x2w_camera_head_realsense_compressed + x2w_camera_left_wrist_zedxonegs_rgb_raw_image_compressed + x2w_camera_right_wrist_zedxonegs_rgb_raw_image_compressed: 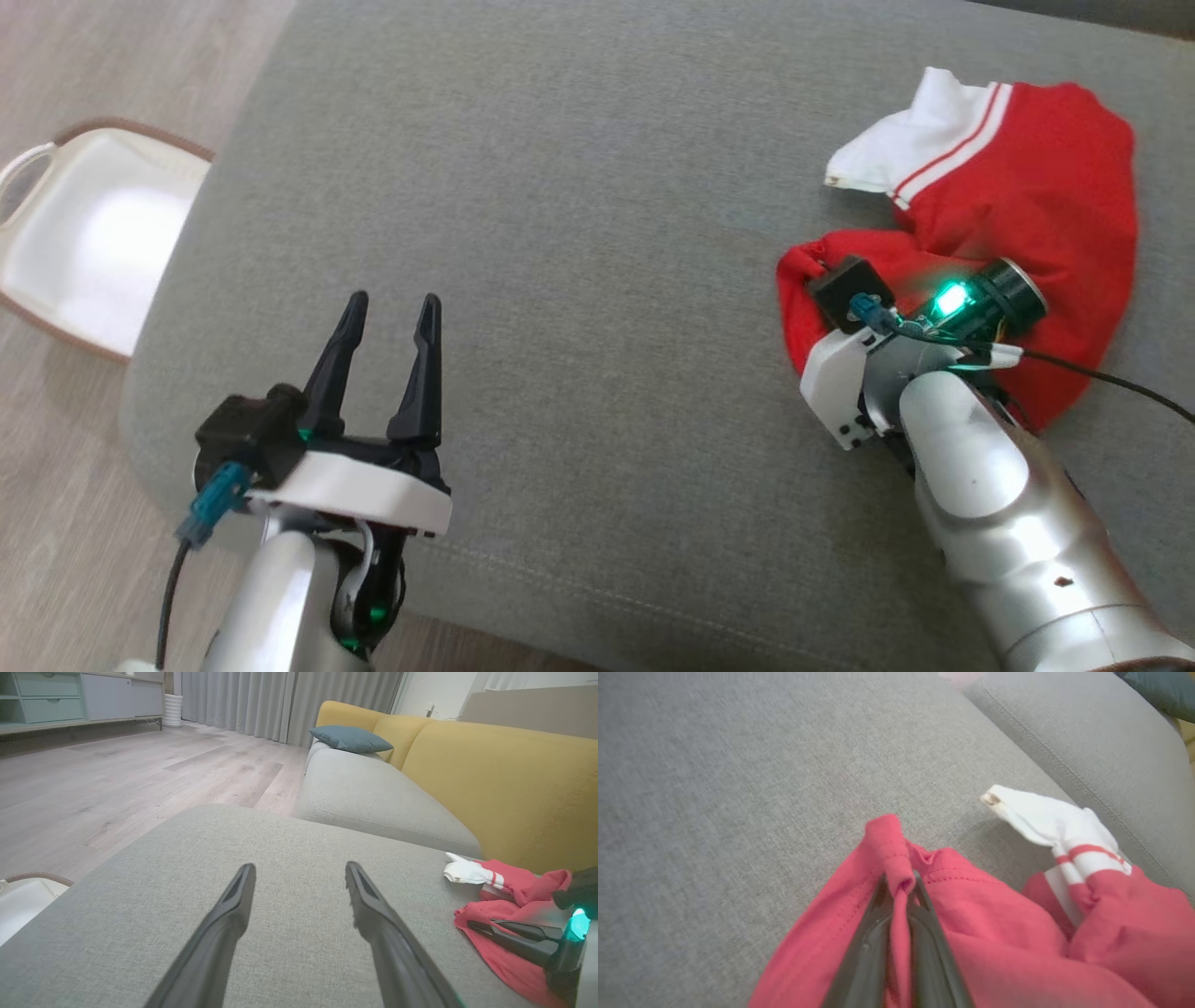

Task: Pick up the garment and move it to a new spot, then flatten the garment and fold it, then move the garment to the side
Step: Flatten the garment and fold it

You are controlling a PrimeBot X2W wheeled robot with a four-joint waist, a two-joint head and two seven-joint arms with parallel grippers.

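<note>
Garment [1027,187] bunched at right of grey seat cushion [597,187], pinched.
Head view: left gripper [393,301] spread over bare fabric, white tub [84,243] off the left edge. Left wrist view: yellow backrest [490,779] close behind the cloth. Right wrist view: right gripper [900,884] clamped on a red fold.

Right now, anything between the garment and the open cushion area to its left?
Nothing visible. The right claw is shut on a red fold of the garment, and the grey cushion between it and the open left claw carries no objects.
</note>
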